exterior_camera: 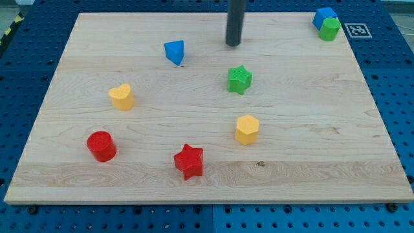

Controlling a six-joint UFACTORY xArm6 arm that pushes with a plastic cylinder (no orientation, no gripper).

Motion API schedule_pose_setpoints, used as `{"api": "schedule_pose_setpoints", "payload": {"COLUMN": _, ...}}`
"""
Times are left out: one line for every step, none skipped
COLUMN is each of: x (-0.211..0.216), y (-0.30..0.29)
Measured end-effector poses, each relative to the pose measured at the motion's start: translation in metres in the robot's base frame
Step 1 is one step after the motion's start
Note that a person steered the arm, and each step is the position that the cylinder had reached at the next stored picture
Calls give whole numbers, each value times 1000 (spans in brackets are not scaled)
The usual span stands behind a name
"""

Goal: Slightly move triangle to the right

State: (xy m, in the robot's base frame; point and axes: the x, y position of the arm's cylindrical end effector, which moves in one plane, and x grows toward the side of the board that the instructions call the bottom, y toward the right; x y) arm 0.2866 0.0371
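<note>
target: blue triangle [174, 52], far-left part of the wooden board [323, 162], lying alone, nothing touching it.
my tip: [233, 44] at far centre, to the right of the triangle and well apart from it; no contact w/ any block.
hand state: no jaws on this rig, just a bare rod, so nothing to open or close; it holds nothing.
handling (my guess): small block, looks like light rigid plastic, won't deform. Prob slides easily on smooth wood, so a short nudge may overshoot. A pointed shape tends to spin if hit off-centre.
where to push: can't grip, only shove. I'd go round to its left face and press near mid-face, aiming right.
approach: tip is on the wrong side now; needs to pass on the far or near side of the triangle w/o clipping it.
neighbours: green star [239, 79] right and a bit nearer, yellow heart [121, 97] nearer-left; both apart from the triangle.
others: yellow hexagon [246, 129], red star [189, 161], red cylinder [101, 145] on the near half; blue cube [323, 16] touching a green block [330, 29], shape unclear, far-right corner.
path right: open for a short move.
</note>
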Motion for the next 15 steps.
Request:
{"api": "schedule_pose_setpoints", "payload": {"x": -26, "y": -13}}
{"api": "schedule_pose_setpoints", "payload": {"x": -32, "y": -15}}
{"api": "schedule_pose_setpoints", "payload": {"x": -42, "y": -37}}
{"api": "schedule_pose_setpoints", "payload": {"x": -59, "y": -94}}
{"api": "schedule_pose_setpoints", "payload": {"x": -75, "y": -159}}
{"api": "schedule_pose_setpoints", "payload": {"x": -83, "y": -217}}
{"api": "schedule_pose_setpoints", "payload": {"x": -83, "y": -221}}
{"api": "schedule_pose_setpoints", "payload": {"x": -73, "y": -228}}
{"api": "schedule_pose_setpoints", "payload": {"x": -38, "y": -246}}
{"api": "schedule_pose_setpoints", "payload": {"x": -24, "y": -245}}
{"api": "schedule_pose_setpoints", "payload": {"x": -17, "y": -223}}
{"api": "schedule_pose_setpoints", "payload": {"x": -2, "y": -198}}
{"api": "schedule_pose_setpoints", "payload": {"x": 27, "y": -195}}
{"api": "schedule_pose_setpoints", "payload": {"x": 29, "y": -195}}
{"api": "schedule_pose_setpoints", "payload": {"x": 29, "y": -191}}
